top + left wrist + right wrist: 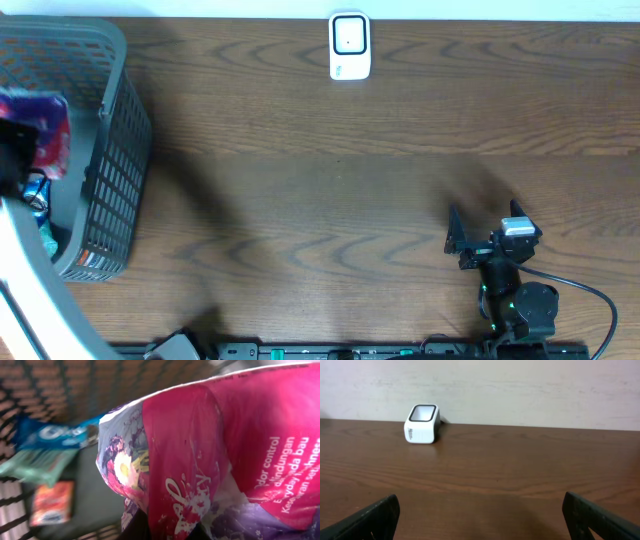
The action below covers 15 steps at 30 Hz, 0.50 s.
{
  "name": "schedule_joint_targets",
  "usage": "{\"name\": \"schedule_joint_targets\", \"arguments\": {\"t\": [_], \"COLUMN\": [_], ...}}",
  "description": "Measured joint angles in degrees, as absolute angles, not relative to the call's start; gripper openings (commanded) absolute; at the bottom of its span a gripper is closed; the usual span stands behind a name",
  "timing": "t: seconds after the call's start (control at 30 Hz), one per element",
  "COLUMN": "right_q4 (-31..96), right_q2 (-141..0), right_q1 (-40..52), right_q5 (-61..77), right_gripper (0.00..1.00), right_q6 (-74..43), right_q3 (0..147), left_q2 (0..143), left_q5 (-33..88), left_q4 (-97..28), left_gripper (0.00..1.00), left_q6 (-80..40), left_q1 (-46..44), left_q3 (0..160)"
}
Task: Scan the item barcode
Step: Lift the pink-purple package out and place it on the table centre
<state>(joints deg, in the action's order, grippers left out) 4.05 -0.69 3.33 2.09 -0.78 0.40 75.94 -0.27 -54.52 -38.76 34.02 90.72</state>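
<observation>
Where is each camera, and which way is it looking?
Overhead: above the table, looking down at basket and scanner; both arms show.
Left wrist: at the basket, facing the pink pouch; own body mostly hidden.
Right wrist: low over the table, facing the scanner; its open fingers show.
Shared: overhead and right wrist both see the scanner.

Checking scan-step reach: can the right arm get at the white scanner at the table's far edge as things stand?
Probably yes. The right hand is open and empty, facing the scanner, with only bare table between them. Whether the arm stretches that far I can't tell.
</observation>
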Motion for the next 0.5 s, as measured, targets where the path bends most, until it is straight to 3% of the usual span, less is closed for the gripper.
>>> {"name": "schedule_joint_targets", "arguments": {"t": [0.13,0.27,0.5], "right_q4": [4.1,4.1,4.1], "right_q2": [-0.7,-0.7,-0.7], "right_q1": [3.3,3.3,3.3], "right_q5": [2.1,2.1,2.0], "right_gripper": [0.99,0.99,0.99], "right_q6": [-0.8,-0.8,-0.8], "right_q3": [0.4,0.4,0.4], "left_q2": [67.3,62.7,62.2], "left_q5": [7.6,16.2,21.8], "left_q4": [-49.8,-44.7,-42.2], "left_gripper": [0.07,0.07,0.07], "left_q6": [-38.8,-38.7,-27.3], "left_q1": [32.8,24.9,-6.6], "left_q3": [90.9,90.9,90.8]}}
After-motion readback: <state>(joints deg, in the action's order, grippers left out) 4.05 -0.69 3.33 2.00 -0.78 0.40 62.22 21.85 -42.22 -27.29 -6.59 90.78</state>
